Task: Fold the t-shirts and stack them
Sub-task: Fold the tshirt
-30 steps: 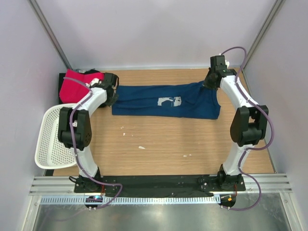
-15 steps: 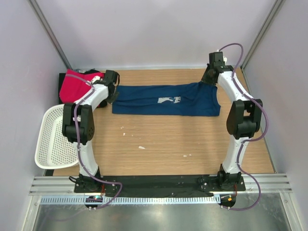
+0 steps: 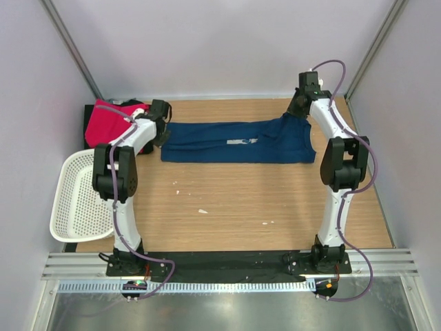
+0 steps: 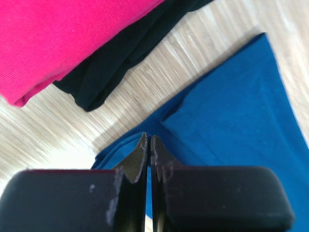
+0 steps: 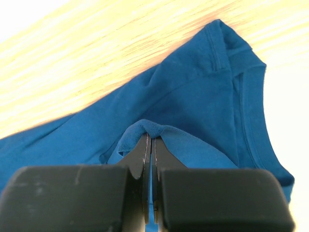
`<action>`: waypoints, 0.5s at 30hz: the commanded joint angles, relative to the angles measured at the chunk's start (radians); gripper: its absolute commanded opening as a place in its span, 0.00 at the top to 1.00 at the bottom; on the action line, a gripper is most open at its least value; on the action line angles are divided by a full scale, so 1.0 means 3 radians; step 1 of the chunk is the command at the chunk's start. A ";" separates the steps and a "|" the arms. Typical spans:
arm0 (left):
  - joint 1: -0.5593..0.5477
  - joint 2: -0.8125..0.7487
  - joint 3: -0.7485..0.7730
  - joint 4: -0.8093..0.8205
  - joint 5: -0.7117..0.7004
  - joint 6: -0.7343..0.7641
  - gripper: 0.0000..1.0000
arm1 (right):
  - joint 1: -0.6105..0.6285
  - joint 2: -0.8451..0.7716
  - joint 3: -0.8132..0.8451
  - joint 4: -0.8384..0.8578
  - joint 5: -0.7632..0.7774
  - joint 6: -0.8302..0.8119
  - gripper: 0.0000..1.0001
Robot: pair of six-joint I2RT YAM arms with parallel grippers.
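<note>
Top external view: three tees, one basket, two arms. One navy blue cloth t-shirt (image 3: 207, 141) lies stretched flat across the far part of the wooden table (image 3: 241, 200). One pink-red cloth t-shirt (image 3: 103, 124) sits folded at the far left corner, on top of one black cloth t-shirt (image 4: 120, 63). One white perforated plastic basket (image 3: 69, 200) hangs off the table's left edge, well apart from the blue tee.

The white chest print (image 3: 241, 141) shows only as a thin strip, too small to read.

The left gripper (image 4: 149, 140) has its jaws together, pinching the blue tee's left end, just beside the pink and black pile. The right gripper (image 5: 149, 139) has its jaws together on a raised fold at the tee's right end, by the collar.

A second ago both arms reached less far. Since then both ends have gone toward the far edge, the tee looks narrower front to back, and less of the print shows.
</note>
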 commanded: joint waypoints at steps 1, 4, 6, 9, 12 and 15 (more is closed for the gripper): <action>0.0040 0.0097 0.0171 0.0051 -0.0174 -0.0060 1.00 | -0.0023 0.0144 0.0185 0.0129 -0.0057 -0.0046 0.99; 0.0040 0.0184 0.0268 0.0046 -0.0194 -0.0024 1.00 | -0.0038 0.0266 0.0277 0.0119 -0.0051 -0.0052 0.99; 0.0040 0.0220 0.0319 -0.0005 -0.0220 -0.0024 1.00 | -0.0053 0.0328 0.0338 0.0119 -0.0057 -0.0067 0.98; 0.0045 0.0236 0.0396 -0.0062 -0.0230 -0.0009 0.95 | -0.0089 0.0441 0.0502 0.0043 -0.0164 -0.0087 0.78; 0.0040 0.0190 0.0442 -0.0103 -0.0200 0.0042 0.61 | -0.0104 0.0461 0.0650 -0.0034 -0.0246 -0.0133 0.52; 0.0035 0.0057 0.0447 -0.0159 -0.0093 0.0068 0.36 | -0.0104 0.0360 0.0773 -0.0162 -0.0430 -0.0169 0.35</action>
